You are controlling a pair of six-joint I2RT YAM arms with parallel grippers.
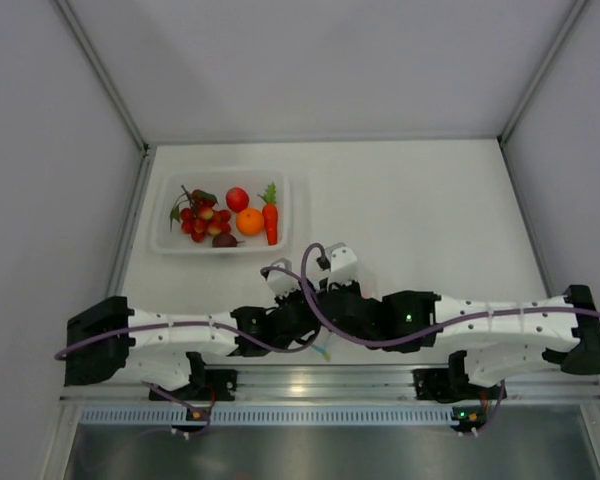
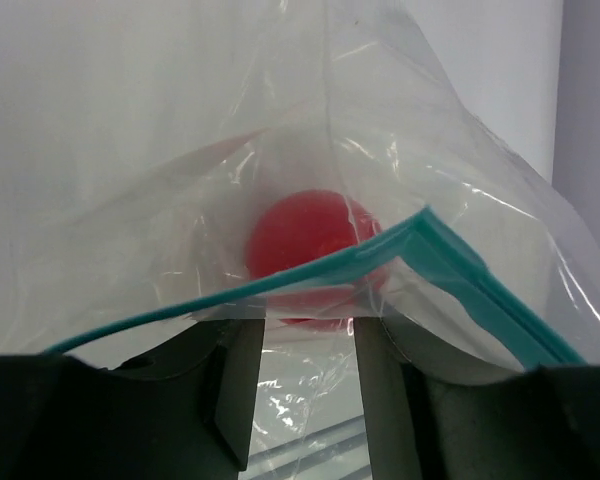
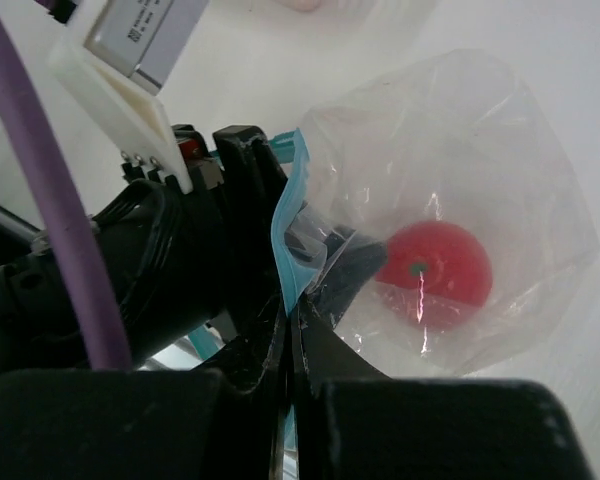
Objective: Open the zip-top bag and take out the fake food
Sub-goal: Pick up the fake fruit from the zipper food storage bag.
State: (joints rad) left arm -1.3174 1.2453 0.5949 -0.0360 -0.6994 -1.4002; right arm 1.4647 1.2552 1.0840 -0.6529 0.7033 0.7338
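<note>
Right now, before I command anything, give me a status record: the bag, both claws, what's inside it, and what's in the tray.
bag: zip-top bag, between the two claws near the arm bases
right claw: shut on the teal zip strip
left claw: jaws apart, at the strip edge
inside bag: one red round fruit
tray: berry cluster, red fruit, orange, carrot, dark piece
zip sealed or open: cannot tell

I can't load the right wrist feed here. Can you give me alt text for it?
The right hand, shut, pinches the teal-blue zip strip of a small clear soft plastic zip-top bag that holds one red round plastic fruit. The left arm's black wrist and purple cable fill the left side.
</note>
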